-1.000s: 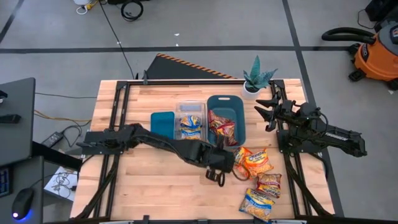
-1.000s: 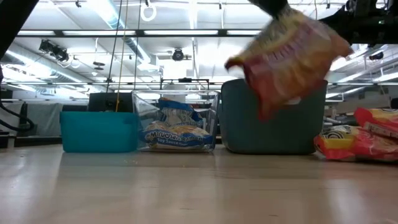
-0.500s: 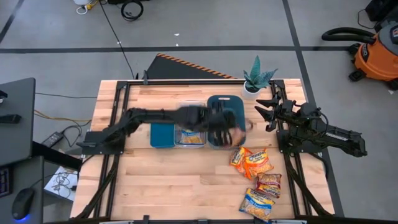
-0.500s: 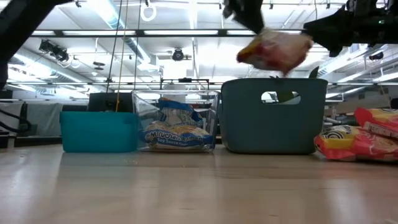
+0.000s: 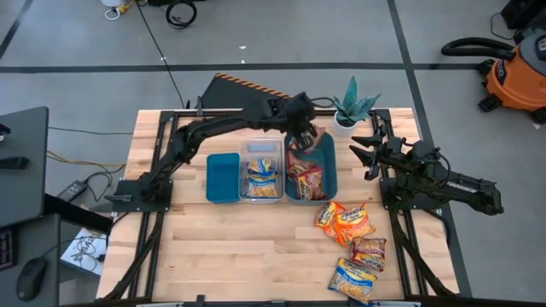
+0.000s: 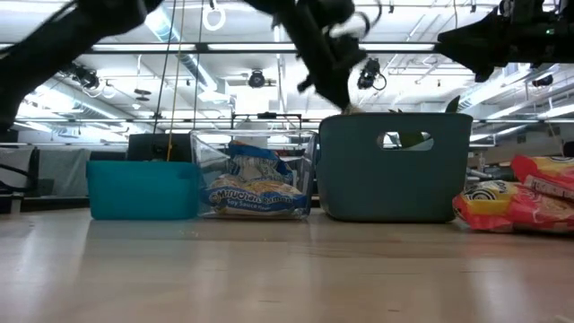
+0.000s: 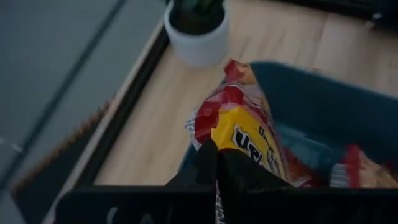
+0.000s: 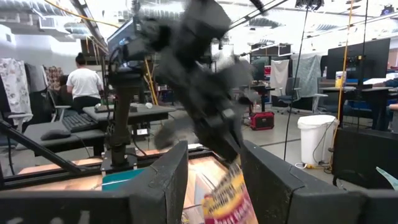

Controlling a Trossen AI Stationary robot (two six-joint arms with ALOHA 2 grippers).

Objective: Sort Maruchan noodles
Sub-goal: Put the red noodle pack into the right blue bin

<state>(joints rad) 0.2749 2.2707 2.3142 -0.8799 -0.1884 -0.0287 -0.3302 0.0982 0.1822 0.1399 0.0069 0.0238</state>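
Left gripper (image 5: 304,135) hangs over the far end of the dark bin (image 5: 328,183), fingers pinched on a red-and-yellow noodle packet (image 7: 245,134) that dangles long-axis down, seemingly just above the packets already inside. Four loose packets (image 5: 351,243) wait near the table's right front corner, closest to the right gripper (image 5: 365,152), whose fingers are spread.

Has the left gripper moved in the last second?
Yes. The left gripper, jaws shut on a red-and-yellow noodle packet, has swung from the table's front, beside the loose packets, back over the far end of the dark teal bin.
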